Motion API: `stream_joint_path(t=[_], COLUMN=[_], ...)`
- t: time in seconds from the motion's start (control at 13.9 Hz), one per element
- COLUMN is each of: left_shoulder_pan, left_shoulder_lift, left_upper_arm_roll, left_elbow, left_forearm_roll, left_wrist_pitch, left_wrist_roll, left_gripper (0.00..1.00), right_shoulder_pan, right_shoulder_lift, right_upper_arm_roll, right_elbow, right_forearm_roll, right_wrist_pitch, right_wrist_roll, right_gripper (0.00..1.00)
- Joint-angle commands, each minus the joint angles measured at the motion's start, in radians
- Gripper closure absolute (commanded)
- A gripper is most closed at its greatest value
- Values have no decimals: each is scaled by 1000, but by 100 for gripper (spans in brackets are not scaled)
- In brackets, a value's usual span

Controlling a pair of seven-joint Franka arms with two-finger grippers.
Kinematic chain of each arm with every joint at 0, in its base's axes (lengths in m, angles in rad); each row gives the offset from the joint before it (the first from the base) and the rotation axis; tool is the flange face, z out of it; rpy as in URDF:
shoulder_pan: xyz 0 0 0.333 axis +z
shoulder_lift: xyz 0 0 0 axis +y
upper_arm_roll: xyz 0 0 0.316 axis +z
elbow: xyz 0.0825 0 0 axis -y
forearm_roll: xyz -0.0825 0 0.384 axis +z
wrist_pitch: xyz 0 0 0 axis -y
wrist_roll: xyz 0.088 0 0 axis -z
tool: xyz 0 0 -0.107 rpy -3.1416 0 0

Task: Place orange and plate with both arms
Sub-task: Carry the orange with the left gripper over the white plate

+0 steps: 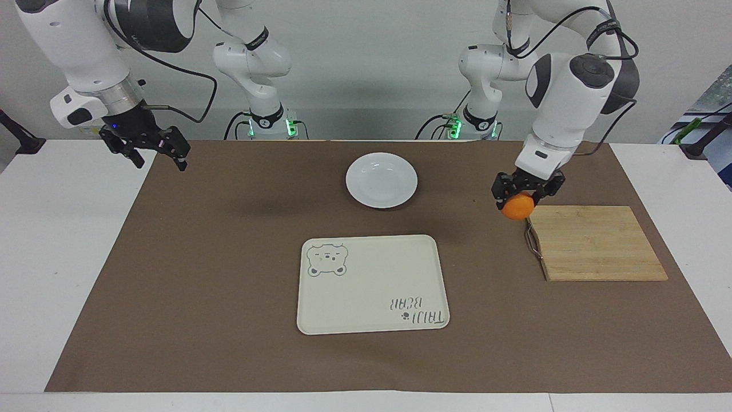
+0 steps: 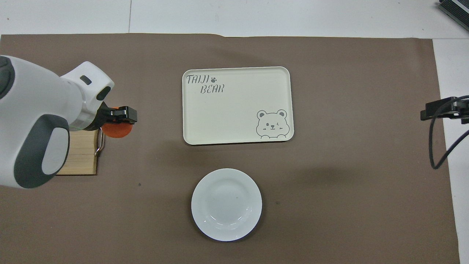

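The left gripper (image 1: 519,197) is up in the air with its jaws clenched on the orange (image 1: 516,207), carrying it over the brown mat (image 1: 229,274) just off the handle edge of the wooden cutting board (image 1: 597,243). In the overhead view the orange (image 2: 116,131) hangs at about 9 o'clock from the cream bear-print tray (image 2: 237,105), with open mat between the 2, and the left arm's white body hides much of the board (image 2: 78,157).

The plate (image 1: 381,179) lies flat on the mat nearer to the robots than the tray (image 1: 372,284) (at 6 o'clock from it in the overhead view, where the plate (image 2: 226,204) sits apart from the tray's edge). Nothing rests on the plate or the tray.

The right gripper (image 1: 153,150) waits in the air over the mat's edge at the right arm's end of the table, its 2 fingers spread apart and holding nothing. In the overhead view only its dark tip (image 2: 441,110) pokes in, at 3 o'clock from the tray.
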Motion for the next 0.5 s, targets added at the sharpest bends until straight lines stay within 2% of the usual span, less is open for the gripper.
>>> stream_joint_path(t=[0.0,0.29,0.43], left_shoulder_pan=[-83,-238,-324], left_shoulder_lift=[-108,-118,-105], left_upper_arm_roll=[20,20,20], left_elbow=[-124,-229,-288], left_forearm_roll=[-73,-128,-131], left_wrist_pitch=[7,64,159], left_wrist_roll=[-21,-96,-154], left_gripper=[100,100,100], right_shoulder_pan=[-10,-10,-10], right_shoulder_lift=[-5,-7,-7], right_upper_arm_roll=[13,13,13], right_elbow=[-5,-5,-5], right_forearm_roll=[-4,-4,-4], right_wrist_pitch=[-7,-7,-7], right_wrist_roll=[21,21,21], right_gripper=[0,0,0])
